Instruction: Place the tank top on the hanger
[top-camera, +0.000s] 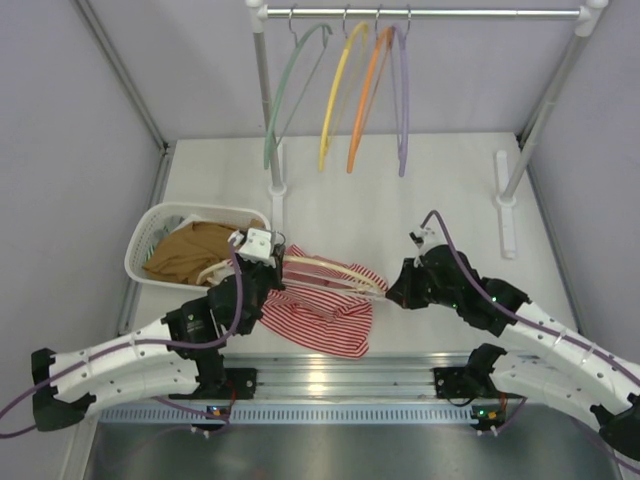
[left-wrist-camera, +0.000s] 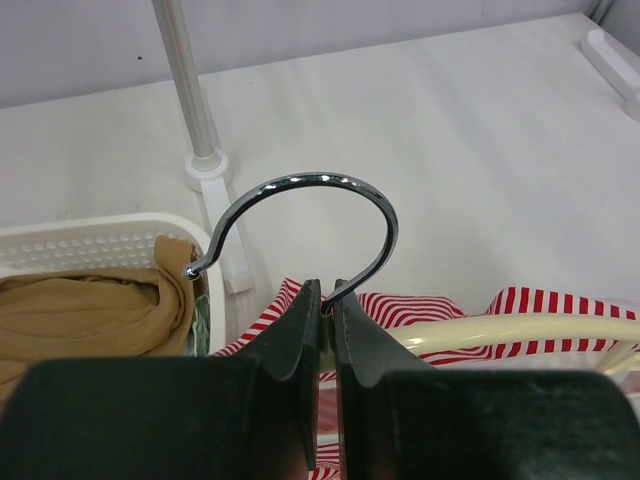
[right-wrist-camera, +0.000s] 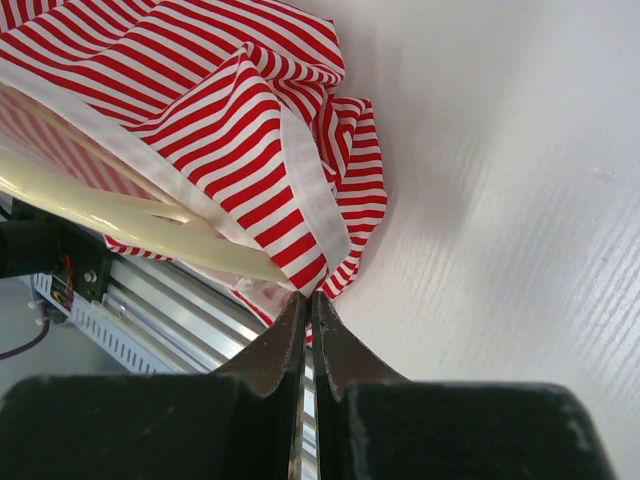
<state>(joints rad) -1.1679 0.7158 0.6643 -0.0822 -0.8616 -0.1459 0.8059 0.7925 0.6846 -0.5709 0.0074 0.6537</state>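
Observation:
The red-and-white striped tank top (top-camera: 320, 310) lies crumpled on the table between the arms, draped over the pale cream hanger (top-camera: 335, 273). My left gripper (top-camera: 268, 262) is shut on the hanger's neck, just below its metal hook (left-wrist-camera: 320, 182). The cream arm (left-wrist-camera: 520, 330) runs off to the right over the stripes (left-wrist-camera: 400, 305). My right gripper (top-camera: 392, 290) is shut on the tank top's striped edge next to its white trim (right-wrist-camera: 310, 205), at the tip of the hanger arm (right-wrist-camera: 120, 215). The fabric (right-wrist-camera: 200, 110) bunches ahead of the jaws.
A white basket (top-camera: 150, 235) holding a tan garment (top-camera: 190, 250) stands left of the left gripper. A clothes rail (top-camera: 430, 14) at the back carries green (top-camera: 285, 95), yellow (top-camera: 338, 95), orange (top-camera: 368, 95) and lavender (top-camera: 402, 100) hangers. An aluminium rail (top-camera: 340, 375) runs along the near edge.

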